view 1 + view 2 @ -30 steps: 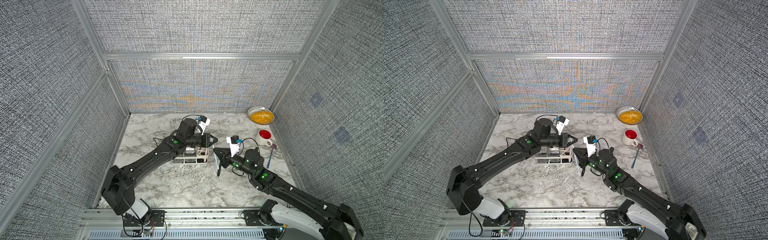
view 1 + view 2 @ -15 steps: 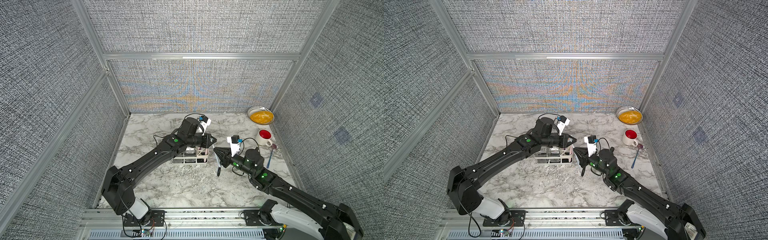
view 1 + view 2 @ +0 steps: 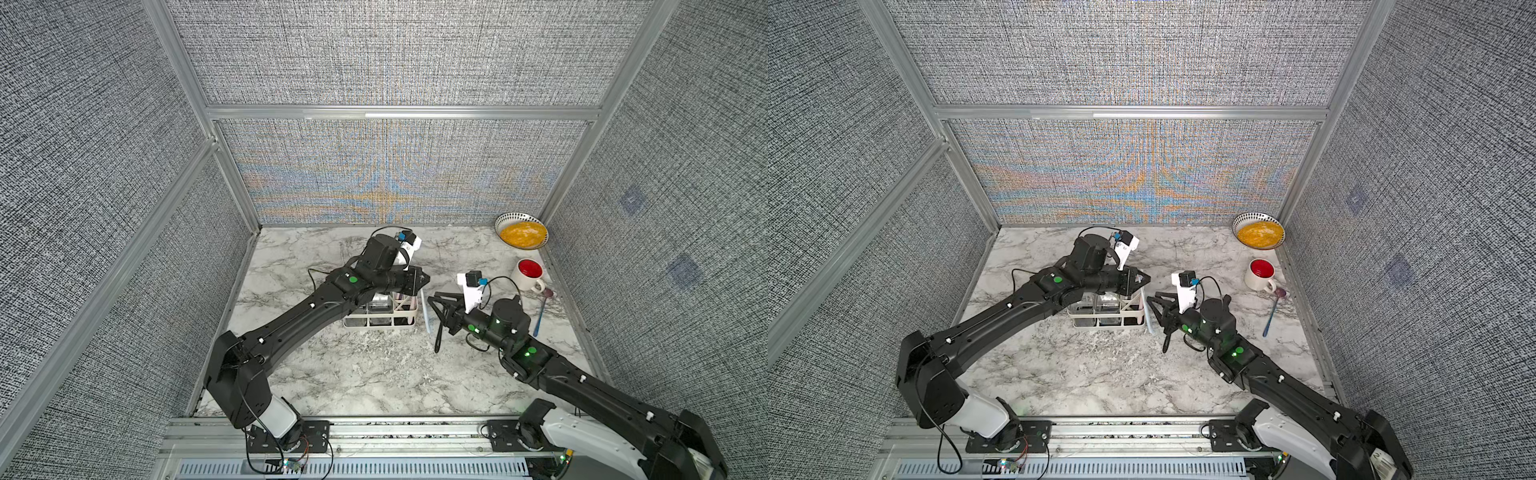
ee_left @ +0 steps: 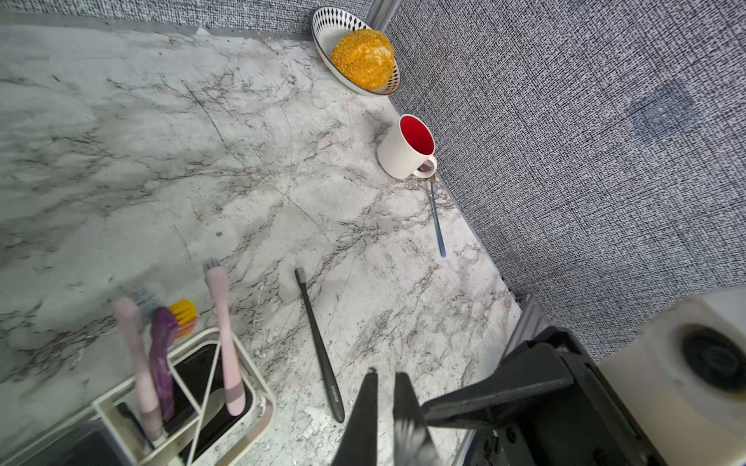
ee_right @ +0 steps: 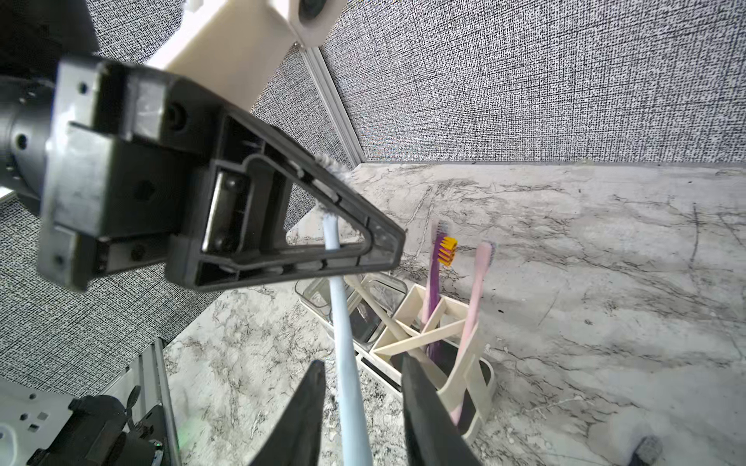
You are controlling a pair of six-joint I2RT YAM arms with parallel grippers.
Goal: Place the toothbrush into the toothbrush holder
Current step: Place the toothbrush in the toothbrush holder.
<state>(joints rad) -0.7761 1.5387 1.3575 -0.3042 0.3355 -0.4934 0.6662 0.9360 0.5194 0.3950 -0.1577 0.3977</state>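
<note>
Gently: Lift the Brush Clear of the Rim

The left gripper (image 3: 426, 279) is clamped on the pale blue toothbrush (image 5: 343, 322) just under its bristles. The brush hangs at three o'clock of the toothbrush holder (image 3: 380, 322), outside it. The right gripper (image 5: 362, 363) stands apart around the handle, not gripping. Best to raise it, clear the rim, then lower it handle-first into a compartment. The black toothbrush (image 4: 319, 347) on the table carries print too small to read.

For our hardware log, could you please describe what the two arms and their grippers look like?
Both are matt black, jointed links on white base housings. The left arm and the right arm each carry round green lights, a white wrist camera mount with a blue connector, and looping black cable. The left gripper and the right gripper have black, triangular, open-framed fingers.
</note>
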